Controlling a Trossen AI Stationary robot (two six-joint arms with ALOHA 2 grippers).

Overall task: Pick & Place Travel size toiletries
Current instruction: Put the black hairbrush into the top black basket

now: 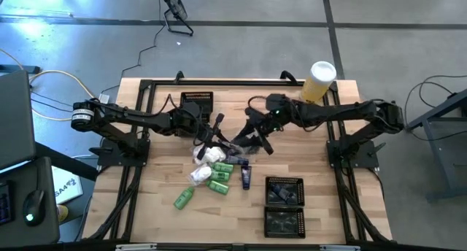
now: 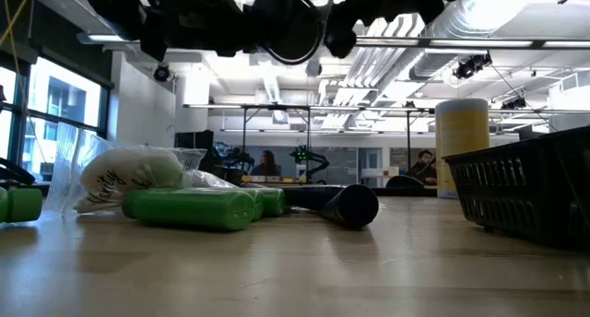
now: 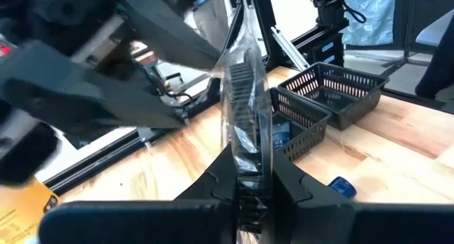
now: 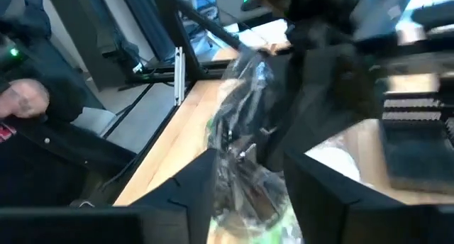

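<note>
- My left pincer (image 3: 252, 194) is clamped on a clear crinkly packet (image 3: 245, 109) with something dark and ribbed inside. I take it pinched at its lower edge so that the packet stands up thin and edge-on between the fingers.
- From overhead, that left pincer (image 1: 217, 130) sits over the middle of the desk (image 1: 153, 222), meeting the right pincer (image 1: 252, 138) above the pile. To me this looks like a hand-over in mid-air, both arms on the same packet.
- In the right wrist view the packet (image 4: 245, 130) runs down between my right pincer's (image 4: 248, 201) fingers, and there is a gap either side of it. I read those jaws as parted, but I cannot tell whether they are letting go or about to bite.
- The rest of the toiletries lie loose under the arms: green bottles (image 1: 219, 176), a white packet (image 1: 210, 155), a dark tube (image 1: 246, 178) and one green bottle (image 1: 183, 198) apart, towards the front edge.
- At desk level a green bottle (image 2: 189, 209) lies on its side, touching the white packet (image 2: 129, 174), with the dark tube (image 2: 350, 205) just beside it.
- The black mesh trays (image 1: 283, 191) wait near the right front, well apart from the pile. I judge them to be the drop point.
- The tall yellow cylinder (image 1: 318, 82) stands at the back, out of the way.
</note>
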